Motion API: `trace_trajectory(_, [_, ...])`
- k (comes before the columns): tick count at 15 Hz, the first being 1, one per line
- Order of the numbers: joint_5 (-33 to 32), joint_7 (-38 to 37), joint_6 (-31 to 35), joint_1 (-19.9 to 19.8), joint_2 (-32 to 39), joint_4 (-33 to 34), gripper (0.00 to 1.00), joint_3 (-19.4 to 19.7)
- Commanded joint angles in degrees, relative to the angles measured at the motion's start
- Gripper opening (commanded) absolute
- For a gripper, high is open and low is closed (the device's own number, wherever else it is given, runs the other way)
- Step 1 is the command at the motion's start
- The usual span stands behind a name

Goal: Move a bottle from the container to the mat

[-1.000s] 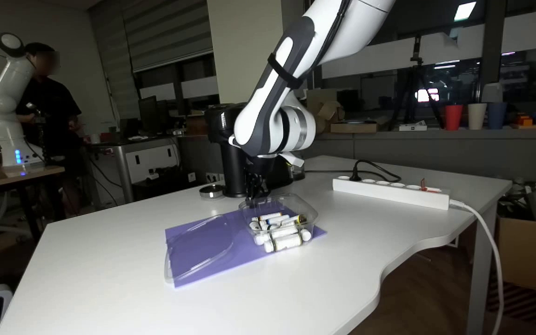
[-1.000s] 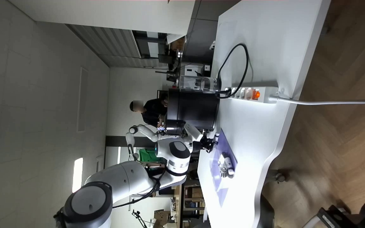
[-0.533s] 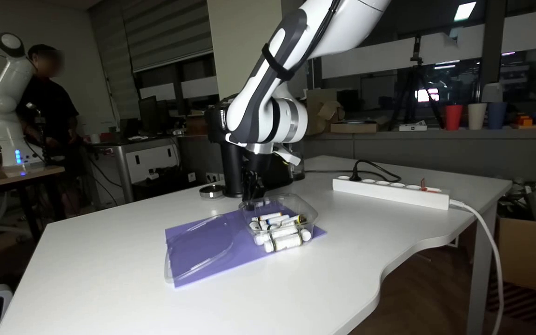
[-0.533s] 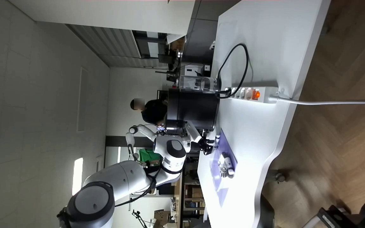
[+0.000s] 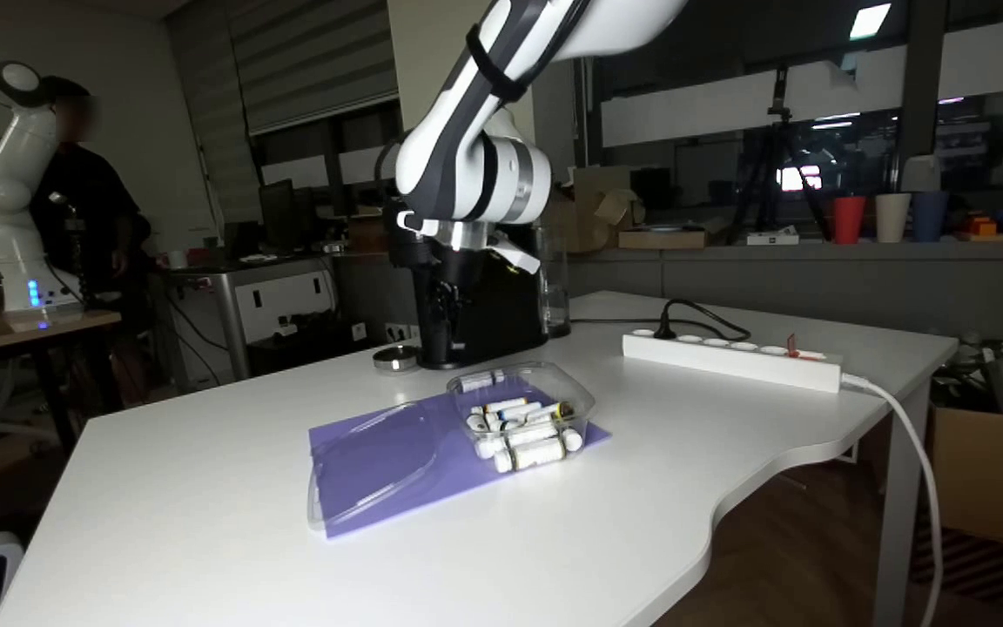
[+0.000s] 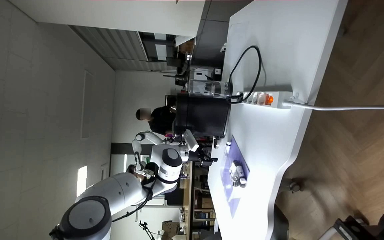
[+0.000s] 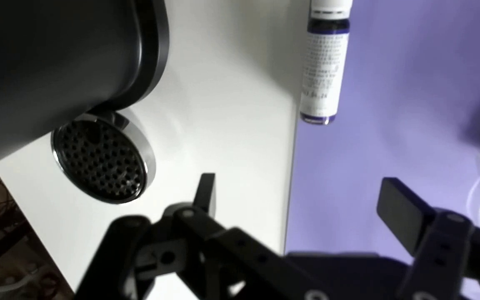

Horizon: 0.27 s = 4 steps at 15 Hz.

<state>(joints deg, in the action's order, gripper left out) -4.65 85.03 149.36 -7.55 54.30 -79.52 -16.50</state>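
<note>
A white-labelled bottle [image 7: 325, 71] lies along the edge of the purple mat [image 7: 340, 187], seen in the wrist view. Both exterior views show this bottle [image 5: 477, 381] [image 6: 228, 146] just behind the clear plastic container [image 5: 586, 418]. Several more white bottles [image 5: 536, 453] lie in that container, which stands on the mat. My gripper [image 7: 298, 191] is open, with nothing between its wide-set fingers; below it are bare table and mat. In the exterior views the gripper [image 5: 449, 331] [image 6: 213, 160] hangs above the table, clear of the bottle.
A black machine [image 5: 497, 305] rises right behind the gripper, with a round metal filter [image 7: 102, 160] at its foot. A clear lid [image 5: 375, 499] rests on the mat's near part. The power strip [image 5: 728, 359] and its cable lie farther right.
My gripper has opened and risen away from the bottle, moving left. The bottle has been set down at the mat's edge. Container and lid have not moved.
</note>
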Motion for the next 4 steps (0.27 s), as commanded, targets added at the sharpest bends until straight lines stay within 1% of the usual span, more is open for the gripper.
trace_trajectory(1, [1.0, 0.2, -1.2, 1.2, -1.1, 0.2, 1.00, 1.0])
trace_trajectory(4, [1.0, -0.2, -2.3, 2.0, -2.5, -0.1, 1.00, 1.5])
